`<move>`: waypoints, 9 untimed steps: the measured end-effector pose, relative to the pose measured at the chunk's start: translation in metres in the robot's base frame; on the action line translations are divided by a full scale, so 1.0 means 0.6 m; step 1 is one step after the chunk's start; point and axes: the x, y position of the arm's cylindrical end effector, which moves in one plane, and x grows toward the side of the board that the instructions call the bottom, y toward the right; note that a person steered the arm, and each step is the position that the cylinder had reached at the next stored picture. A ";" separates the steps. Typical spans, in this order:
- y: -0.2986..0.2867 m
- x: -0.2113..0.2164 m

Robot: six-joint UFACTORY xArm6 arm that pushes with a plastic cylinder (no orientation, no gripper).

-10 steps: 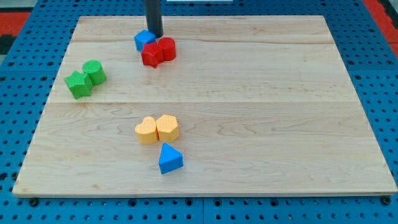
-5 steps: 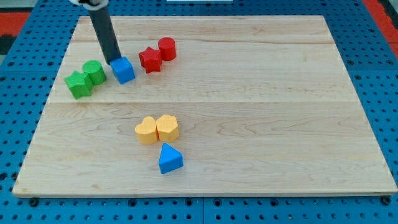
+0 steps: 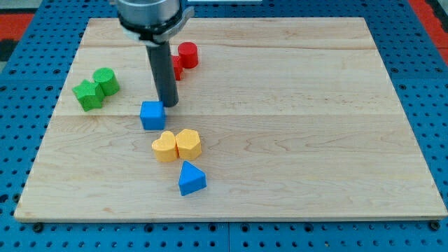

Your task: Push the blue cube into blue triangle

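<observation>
- Surface: pale wooden board (image 3: 294, 140) made of planks running left to right, lying on a blue pegboard table (image 3: 21, 140) with a regular grid of holes. Red areas show at the far left and far right corners of the view; nothing more of the room is visible.
- Far left of the board: green star-like block (image 3: 87, 95) and green cylinder (image 3: 106, 80), touching one another, well apart from everything else.
- Blue cube (image 3: 152, 115): left of centre, flat on the board, just beyond the yellow pair.
- My tip (image 3: 169, 105): rod comes down from the far edge, slightly tilted; its end sits at the cube's far right corner, touching or nearly so, I cannot tell which. No jaws on this tool, a plain rod, holding nothing.
- Yellow pair: a yellow heart-like block (image 3: 164, 147) and a second yellow block (image 3: 188, 143), touching side by side, between the cube and the triangle.
- Blue triangle (image 3: 190, 178): nearest the front edge, just near of the yellow pair, apart from the cube.
- Red block (image 3: 177, 68): mostly hidden behind the rod, shape unclear.
- Red cylinder (image 3: 187, 54): just right of it, toward the far edge.
</observation>
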 end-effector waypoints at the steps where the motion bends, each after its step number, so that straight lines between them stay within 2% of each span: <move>1: -0.033 0.048; 3: -0.131 0.046; 4: -0.145 0.093; 6: -0.221 0.112; 8: -0.070 0.184; 9: -0.073 0.202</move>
